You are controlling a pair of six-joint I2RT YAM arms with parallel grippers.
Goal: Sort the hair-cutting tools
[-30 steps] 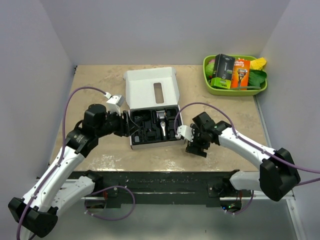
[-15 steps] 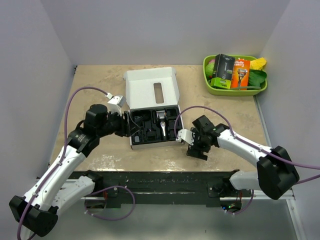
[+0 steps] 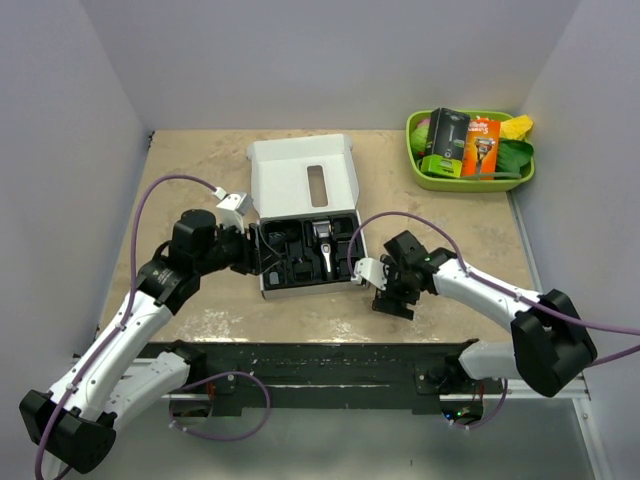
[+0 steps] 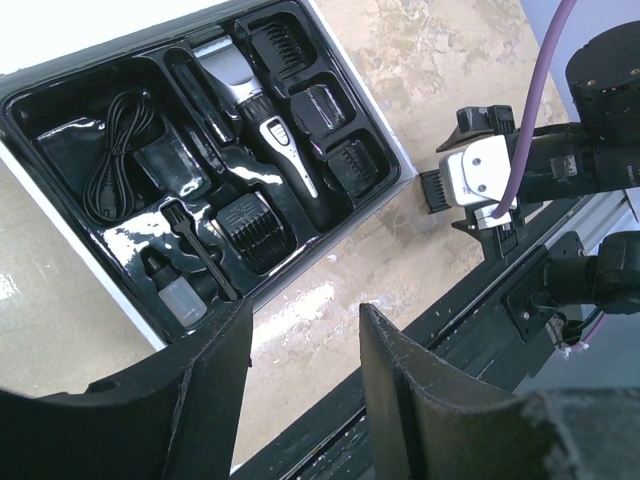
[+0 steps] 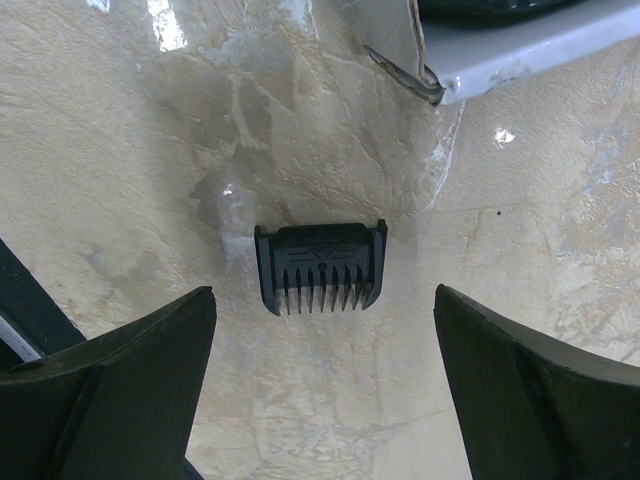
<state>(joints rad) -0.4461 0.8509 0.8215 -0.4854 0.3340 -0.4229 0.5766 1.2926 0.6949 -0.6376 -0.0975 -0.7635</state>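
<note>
Right gripper (image 3: 392, 298), jaws wide, has edged in over the comb (image 5: 320, 267); grasp seems next; left gripper (image 4: 300, 335) open, empty.

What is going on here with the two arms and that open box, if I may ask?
Two robot arms are sorting a hair-clipper kit. The clipper, its cord and several comb attachments sit in the black insert of the open white box. A loose comb lies on the table just outside the box's corner, with the right gripper open above it. The left gripper is by the box's left edge, open and empty.
</note>
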